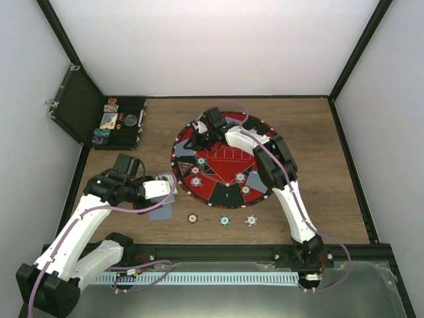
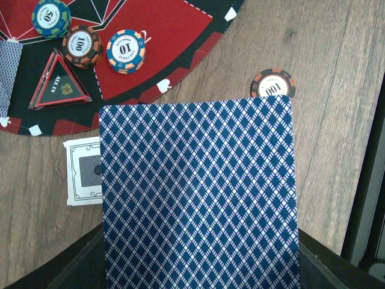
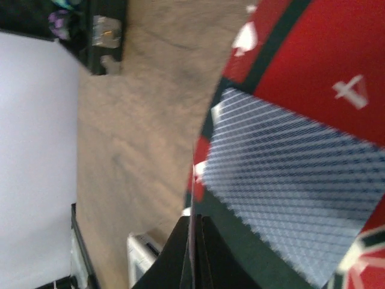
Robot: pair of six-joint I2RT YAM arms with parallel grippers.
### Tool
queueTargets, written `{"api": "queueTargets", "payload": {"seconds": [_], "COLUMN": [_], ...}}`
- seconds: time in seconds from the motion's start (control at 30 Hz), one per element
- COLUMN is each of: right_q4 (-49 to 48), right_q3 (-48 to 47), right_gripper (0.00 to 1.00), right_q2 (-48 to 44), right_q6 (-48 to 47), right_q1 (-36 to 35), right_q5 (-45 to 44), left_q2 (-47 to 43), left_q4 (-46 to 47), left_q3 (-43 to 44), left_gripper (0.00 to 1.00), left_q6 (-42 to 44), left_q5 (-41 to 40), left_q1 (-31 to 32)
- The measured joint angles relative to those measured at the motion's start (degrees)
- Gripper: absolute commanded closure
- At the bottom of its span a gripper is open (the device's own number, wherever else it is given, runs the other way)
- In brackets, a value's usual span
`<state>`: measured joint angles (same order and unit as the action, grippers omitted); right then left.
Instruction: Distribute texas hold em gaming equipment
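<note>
Chips (image 1: 224, 220) are laid out, while cards (image 2: 198, 192) are pinched by both grippers (image 1: 165, 196), undealt.

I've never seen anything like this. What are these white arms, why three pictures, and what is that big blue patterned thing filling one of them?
The white arms are two robot arms bolted to a wooden table. One picture looks down from above; the other two come from cameras on each wrist. The blue patterned thing is a playing card held by the left gripper, close to its camera. The right gripper reaches over the round red-and-black mat, where another card lies. Poker chips sit on the mat and table, and an open case holds more.
</note>
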<state>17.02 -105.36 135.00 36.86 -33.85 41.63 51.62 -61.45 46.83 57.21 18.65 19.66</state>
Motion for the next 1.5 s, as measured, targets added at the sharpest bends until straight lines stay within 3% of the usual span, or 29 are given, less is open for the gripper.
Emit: {"api": "queueTargets", "payload": {"seconds": [0.1, 0.27, 0.43, 0.8, 1.0, 1.2, 1.5], "right_q4": [2.5, 6.6, 10.3, 17.1, 12.5, 1.6, -13.5], "right_q3": [-5.3, -8.5, -8.3, -7.3, 7.8, 26.8, 42.6], "right_gripper": [0.96, 0.81, 0.6, 0.43, 0.4, 0.25, 0.23], "right_q2": [5.7, 8.8, 6.2, -3.3, -17.6, -31.4, -36.0], "right_q6": [-0.2, -1.6, -4.5, -9.9, -9.6, -4.4, 6.0], "right_q1": [0.3, 0.5, 0.9, 1.8, 1.8, -1.0, -13.7], "right_q5": [-0.2, -1.5, -4.6, -13.1, -13.3, -7.5, -0.5], "left_q2": [0.0, 0.0, 0.4, 0.5, 0.6, 0.8, 1.0], "left_q4": [-0.4, -0.7, -0.7, -0.7, -0.7, -0.4, 0.4], "left_q3": [0.1, 1.0, 1.8, 2.0, 2.0, 2.0, 2.0], "left_gripper": [0.96, 0.96, 0.96, 0.96, 0.96, 0.96, 0.96], "left_q6": [0.0, 0.0, -0.3, -0.9, -1.4, -1.6, -1.7], "left_q5": [0.0, -0.2, 0.3, 0.9, 1.1, 1.2, 1.2], "left_q1": [0.0, 0.0, 0.0, 0.0, 0.0, 0.0, 0.0]}}
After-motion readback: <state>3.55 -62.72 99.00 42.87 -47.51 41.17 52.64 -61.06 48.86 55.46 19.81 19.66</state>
